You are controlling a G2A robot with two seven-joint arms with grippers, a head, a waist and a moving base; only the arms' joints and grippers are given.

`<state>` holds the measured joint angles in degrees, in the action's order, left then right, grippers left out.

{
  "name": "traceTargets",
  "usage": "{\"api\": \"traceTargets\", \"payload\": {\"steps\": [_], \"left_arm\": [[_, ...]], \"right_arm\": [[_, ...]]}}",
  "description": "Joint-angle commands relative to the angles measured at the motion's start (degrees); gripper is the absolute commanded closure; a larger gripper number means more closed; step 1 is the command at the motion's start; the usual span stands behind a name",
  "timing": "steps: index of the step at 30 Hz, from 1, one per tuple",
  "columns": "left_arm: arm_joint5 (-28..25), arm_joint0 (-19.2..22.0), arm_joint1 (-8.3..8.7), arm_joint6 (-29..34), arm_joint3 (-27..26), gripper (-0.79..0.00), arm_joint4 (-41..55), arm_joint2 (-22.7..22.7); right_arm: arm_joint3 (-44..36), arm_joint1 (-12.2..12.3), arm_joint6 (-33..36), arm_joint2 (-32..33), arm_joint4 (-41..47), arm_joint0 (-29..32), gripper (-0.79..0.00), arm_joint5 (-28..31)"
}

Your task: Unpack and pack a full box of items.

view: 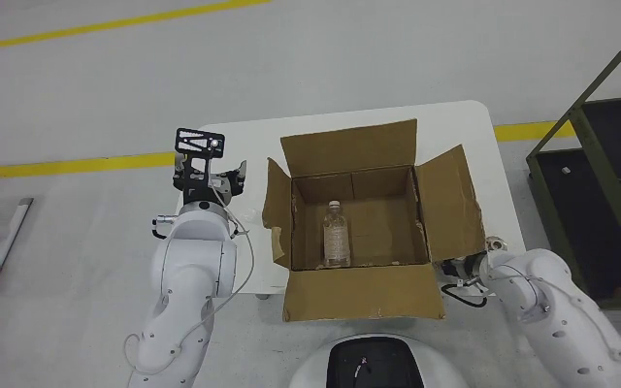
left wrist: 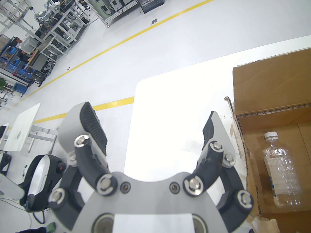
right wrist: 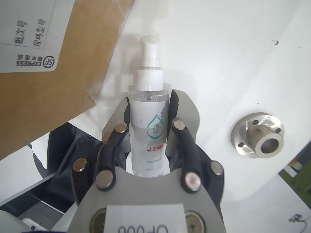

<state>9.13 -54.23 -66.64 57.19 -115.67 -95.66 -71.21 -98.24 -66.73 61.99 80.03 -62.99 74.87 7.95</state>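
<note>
Clenched around a spray bottle (right wrist: pixel 149 83), the right gripper (right wrist: pixel 149 104) sat over the table (right wrist: pixel 218 37) at the box's (view: pixel 354 150) four o'clock, probably to pack it into the box. At nine o'clock, the left gripper (left wrist: pixel 150 127) hung spread wide, free to help. A water bottle (view: pixel 336 238) lay inside the box.

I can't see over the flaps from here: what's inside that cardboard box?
One clear plastic bottle with a white cap lies on the floor of the cardboard box; no other item is visible inside. The near wall hides a strip of floor beside it.
</note>
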Motion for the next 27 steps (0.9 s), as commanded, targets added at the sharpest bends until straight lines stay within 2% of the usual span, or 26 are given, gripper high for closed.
{"api": "traceTargets", "payload": {"steps": [1,6,10,14,19,22,25,27], "left_arm": [[0.0,0.0,0.00,0.0,0.0,-0.785,0.0,0.0],[0.0,0.0,0.00,0.0,0.0,-0.785,0.0,0.0],[0.0,0.0,0.00,0.0,0.0,-0.785,0.0,0.0],[0.0,0.0,0.00,0.0,0.0,-0.785,0.0,0.0],[0.0,0.0,0.00,0.0,0.0,-0.785,0.0,0.0],[0.0,0.0,0.00,0.0,0.0,-0.785,0.0,0.0],[0.0,0.0,0.00,0.0,0.0,-0.785,0.0,0.0],[0.0,0.0,0.00,0.0,0.0,-0.785,0.0,0.0]], "right_arm": [[-0.7,0.1,-0.2,0.7,0.3,0.2,0.000,-0.4],[-4.3,0.7,-2.0,7.1,4.0,2.3,0.000,-2.5],[-8.6,1.2,-8.2,17.9,12.0,5.7,0.000,-3.5],[-11.0,1.4,-12.3,29.9,29.7,9.2,0.000,0.5],[-12.7,1.6,-13.7,41.0,52.8,12.2,0.000,9.5],[-14.8,1.7,-12.9,43.3,63.3,13.3,0.000,13.3],[-16.9,1.9,-9.4,42.0,72.3,13.2,0.000,15.9],[-18.9,2.2,-7.0,40.2,74.4,12.3,0.000,16.2]]}}
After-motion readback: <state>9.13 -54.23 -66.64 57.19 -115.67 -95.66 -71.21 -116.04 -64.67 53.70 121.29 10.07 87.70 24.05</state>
